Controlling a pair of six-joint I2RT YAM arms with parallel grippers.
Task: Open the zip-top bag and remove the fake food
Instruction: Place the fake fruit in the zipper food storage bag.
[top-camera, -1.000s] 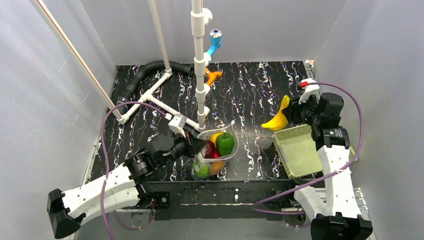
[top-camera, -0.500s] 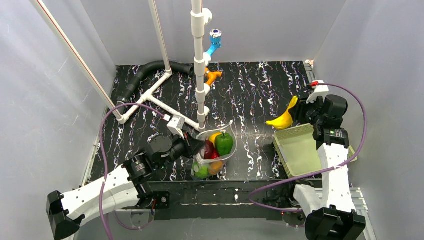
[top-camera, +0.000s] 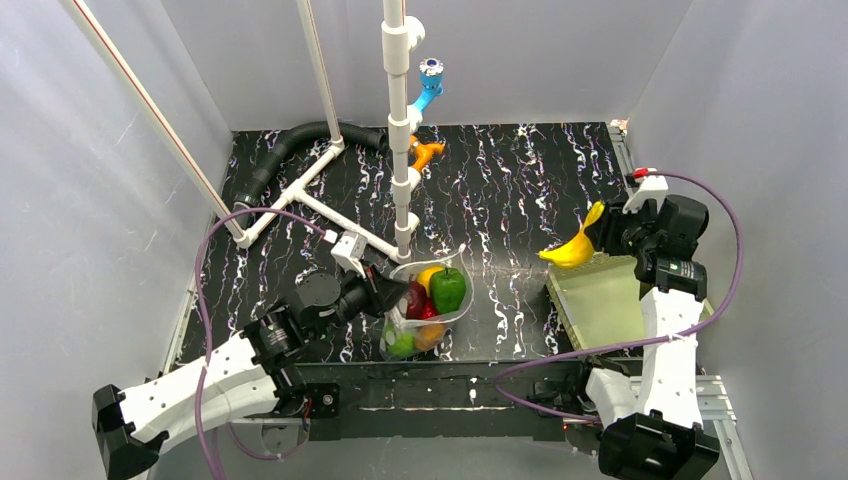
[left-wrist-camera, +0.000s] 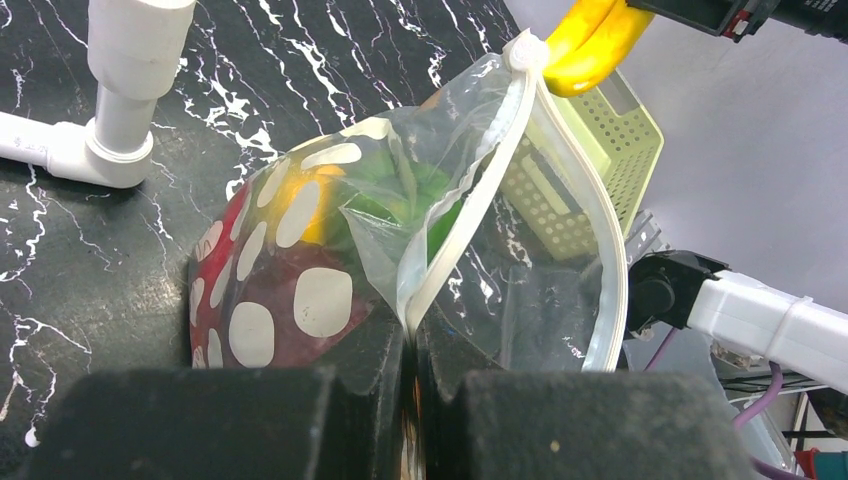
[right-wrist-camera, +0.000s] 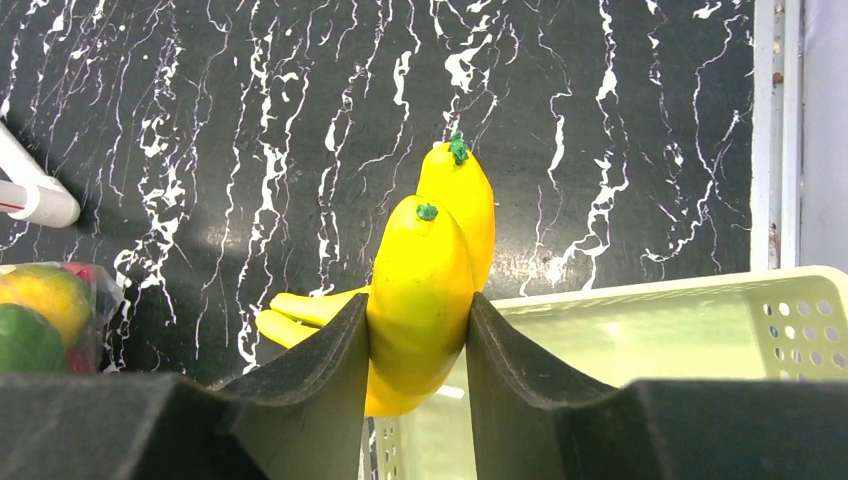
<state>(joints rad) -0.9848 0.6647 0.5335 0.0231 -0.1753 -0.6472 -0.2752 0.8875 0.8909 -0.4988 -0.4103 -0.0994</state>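
Nearest the front edge of the table (top-camera: 520, 190), the left gripper (left-wrist-camera: 410, 345) had its jaws pressed together on the white zip strip of the bag (left-wrist-camera: 540, 290), pinching one lip at the mouth. The bag lay on the table left of centre with its mouth standing open and its dotted face turned to the left. The food (top-camera: 425, 305) inside showed through the plastic: a green pepper (top-camera: 449, 288) at the far end, a yellow piece (top-camera: 431, 273) beside it, a red piece (top-camera: 418, 300) just nearer, and green and orange pieces at the near end. To the right, well apart from the bag, the basket (top-camera: 600, 310) stood by the table's right edge. At its far left corner the right gripper (right-wrist-camera: 415, 320) had its jaws partly spread and clamped on the banana (right-wrist-camera: 425, 290), which was out of the bag and held off the table, green tips pointing away. Just beyond the bag rose the white pipe frame (top-camera: 400, 130), with an orange fitting (top-camera: 425, 152) and a blue fitting (top-camera: 430, 85) on its post. A black hose (top-camera: 290, 145) curved across the far left corner.
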